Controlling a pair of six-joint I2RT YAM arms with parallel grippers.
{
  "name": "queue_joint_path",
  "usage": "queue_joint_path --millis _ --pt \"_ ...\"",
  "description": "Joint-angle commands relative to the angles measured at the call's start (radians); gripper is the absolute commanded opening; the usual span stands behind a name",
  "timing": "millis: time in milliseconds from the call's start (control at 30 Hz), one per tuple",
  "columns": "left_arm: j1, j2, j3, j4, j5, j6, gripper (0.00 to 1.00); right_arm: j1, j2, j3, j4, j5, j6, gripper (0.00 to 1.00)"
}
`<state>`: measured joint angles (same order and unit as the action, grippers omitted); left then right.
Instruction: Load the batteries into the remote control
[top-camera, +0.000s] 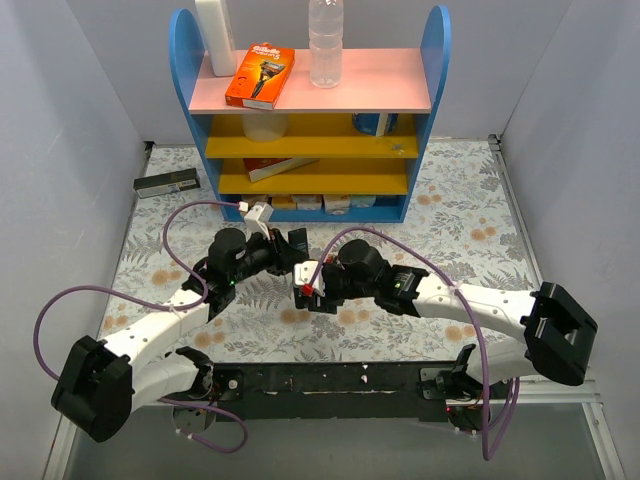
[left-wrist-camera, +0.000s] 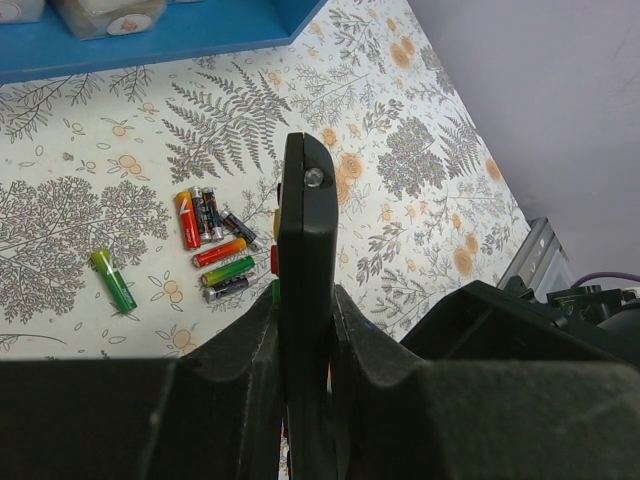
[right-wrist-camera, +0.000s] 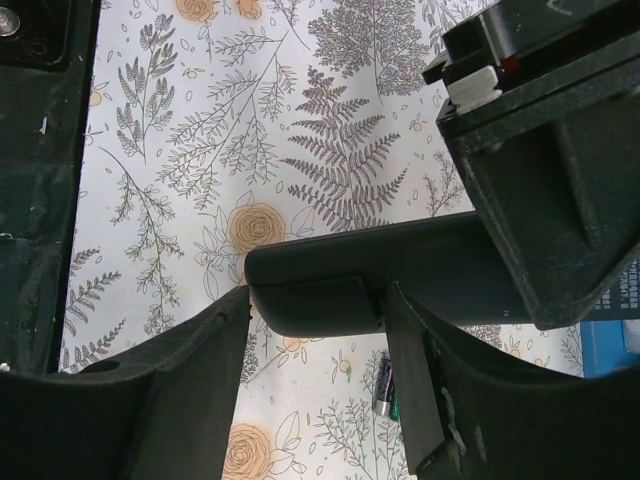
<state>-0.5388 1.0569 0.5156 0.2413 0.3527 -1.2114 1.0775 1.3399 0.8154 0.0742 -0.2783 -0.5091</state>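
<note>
The slim black remote control (left-wrist-camera: 305, 250) is held edge-on between the fingers of my left gripper (left-wrist-camera: 303, 300), which is shut on it above the floral table. Its rounded end with a back cover panel (right-wrist-camera: 315, 305) lies between the spread fingertips of my right gripper (right-wrist-camera: 318, 300), which is open around it. Several red, green and dark batteries (left-wrist-camera: 215, 245) lie in a loose cluster on the table below. One thin green battery (left-wrist-camera: 113, 280) lies apart to their left. One dark battery (right-wrist-camera: 385, 388) shows beside my right finger. From above, both grippers meet mid-table (top-camera: 305, 275) and hide the batteries.
A blue shelf unit (top-camera: 310, 130) stands at the back with an orange box (top-camera: 260, 76) and a clear bottle (top-camera: 325, 45) on top. A dark flat box with a pale label (top-camera: 166, 183) lies at the back left. Grey walls close both sides.
</note>
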Motion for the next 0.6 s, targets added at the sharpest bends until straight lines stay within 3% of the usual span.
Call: queue_joint_path --millis 0,433,567 --pt "-0.001 -0.005 0.052 0.027 0.012 -0.010 0.00 -0.001 0.016 0.044 -0.002 -0.044 -0.012 0.63" --pt "-0.003 0.064 0.040 0.070 -0.066 -0.007 0.00 -0.001 0.047 -0.015 -0.040 -0.059 -0.014 0.32" --pt "-0.003 0.106 0.047 0.090 -0.095 0.015 0.00 -0.001 0.045 -0.035 -0.047 -0.065 0.000 0.29"
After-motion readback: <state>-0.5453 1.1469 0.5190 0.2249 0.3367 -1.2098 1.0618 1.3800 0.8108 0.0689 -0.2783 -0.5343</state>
